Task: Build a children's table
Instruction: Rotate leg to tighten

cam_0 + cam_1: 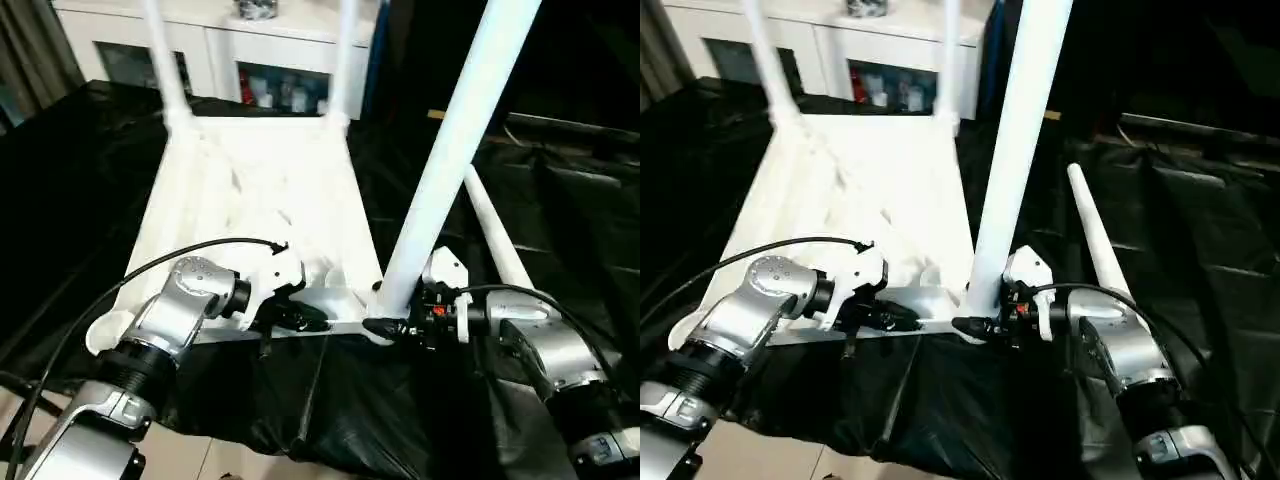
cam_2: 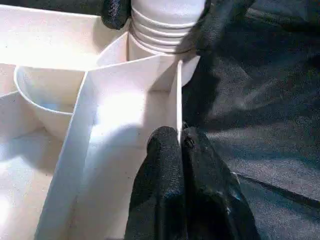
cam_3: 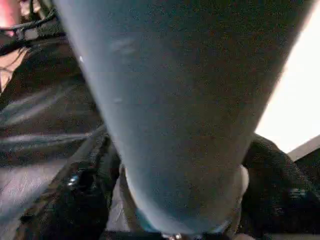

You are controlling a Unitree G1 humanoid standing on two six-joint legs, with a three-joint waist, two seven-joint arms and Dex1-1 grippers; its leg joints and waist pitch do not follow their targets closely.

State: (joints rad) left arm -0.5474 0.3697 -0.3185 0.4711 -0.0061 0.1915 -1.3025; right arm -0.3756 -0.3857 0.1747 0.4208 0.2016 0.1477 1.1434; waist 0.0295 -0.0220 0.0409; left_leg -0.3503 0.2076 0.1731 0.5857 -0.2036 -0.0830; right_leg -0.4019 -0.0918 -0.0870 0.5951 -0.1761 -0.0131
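Observation:
The white tabletop [image 1: 260, 190] lies upside down on black sheeting, ribs up. Two white legs [image 1: 165, 60] [image 1: 345, 60] stand in its far corner sockets. A third leg [image 1: 450, 150] rises, tilted, from the near right corner socket. My right gripper [image 1: 385, 325] is shut around that leg's base, a black finger [image 3: 85, 185] on each side of it. The leg's ridged end [image 2: 165, 25] sits at the socket's mouth. My left gripper [image 1: 300, 318] is shut on the tabletop's thin near edge wall [image 2: 178, 100], just left of that corner. A fourth leg [image 1: 495, 235] lies on the sheeting at the right.
A white cabinet [image 1: 240, 70] with glass doors stands behind the tabletop. Black sheeting [image 1: 560, 200] covers the work surface and hangs over its near edge, with light floor [image 1: 200, 455] below. Black cables run from both wrists.

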